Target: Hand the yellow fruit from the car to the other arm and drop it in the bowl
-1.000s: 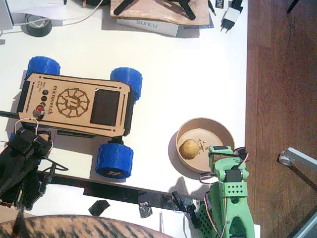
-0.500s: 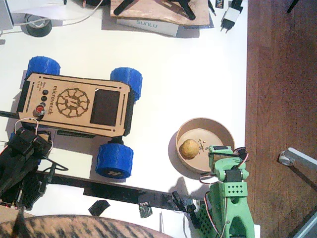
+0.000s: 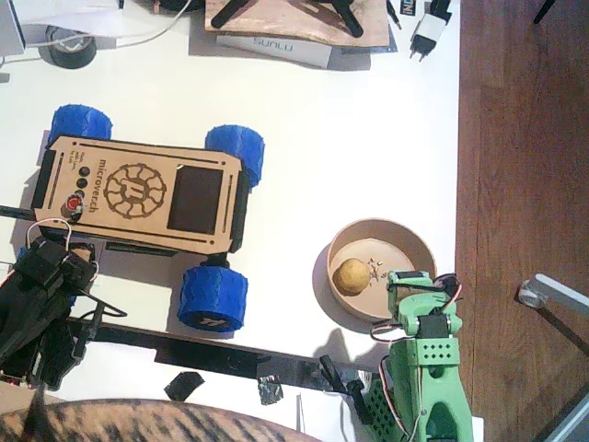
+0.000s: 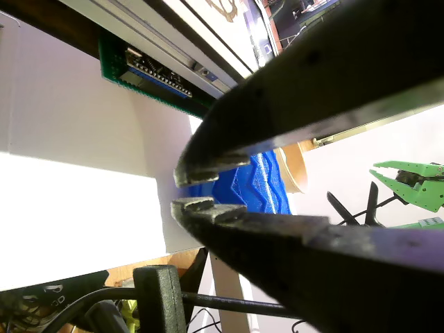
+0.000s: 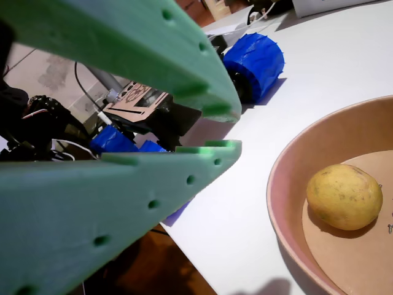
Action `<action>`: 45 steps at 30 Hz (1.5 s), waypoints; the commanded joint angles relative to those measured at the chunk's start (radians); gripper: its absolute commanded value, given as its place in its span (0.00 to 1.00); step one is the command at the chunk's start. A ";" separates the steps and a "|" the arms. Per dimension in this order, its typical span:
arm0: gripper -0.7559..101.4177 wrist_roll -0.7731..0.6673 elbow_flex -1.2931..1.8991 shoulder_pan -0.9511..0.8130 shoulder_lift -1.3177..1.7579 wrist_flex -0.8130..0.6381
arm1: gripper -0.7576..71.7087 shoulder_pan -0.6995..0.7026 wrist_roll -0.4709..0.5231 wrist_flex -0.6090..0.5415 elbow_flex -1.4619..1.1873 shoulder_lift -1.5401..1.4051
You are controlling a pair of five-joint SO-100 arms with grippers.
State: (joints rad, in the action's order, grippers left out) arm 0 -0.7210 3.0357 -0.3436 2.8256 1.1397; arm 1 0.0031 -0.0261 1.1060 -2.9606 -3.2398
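Your yellow fruit already lies inside the bowl near the desk's right edge, free of both arms, so the task looks finished. The green right gripper and black left gripper are both nearly closed on nothing, the car bare.

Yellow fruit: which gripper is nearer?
Right. The green right gripper sits just outside the bowl's rim, beside the yellow fruit. The black left gripper is far off, past the car.
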 commanded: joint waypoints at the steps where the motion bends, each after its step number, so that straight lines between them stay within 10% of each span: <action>1: 0.01 0.005 0.005 -0.008 -0.028 0.006 | 0.01 -0.003 0.005 -0.017 0.003 -0.008; 37: 0.01 0.005 0.005 -0.008 -0.028 0.006 | 0.01 -0.006 -0.003 -0.043 -0.003 -0.008; 42: 0.01 0.005 0.005 -0.008 -0.028 0.006 | 0.23 0.006 0.003 -0.051 -0.006 -0.008; 45: 0.01 0.005 0.005 -0.008 -0.028 0.006 | 0.19 0.012 0.008 -0.051 -0.008 -0.008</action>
State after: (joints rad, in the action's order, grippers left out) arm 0 -0.7210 3.0357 -0.3436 2.8256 1.1397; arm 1 0.0031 -0.0368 1.0630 -2.9759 -3.2398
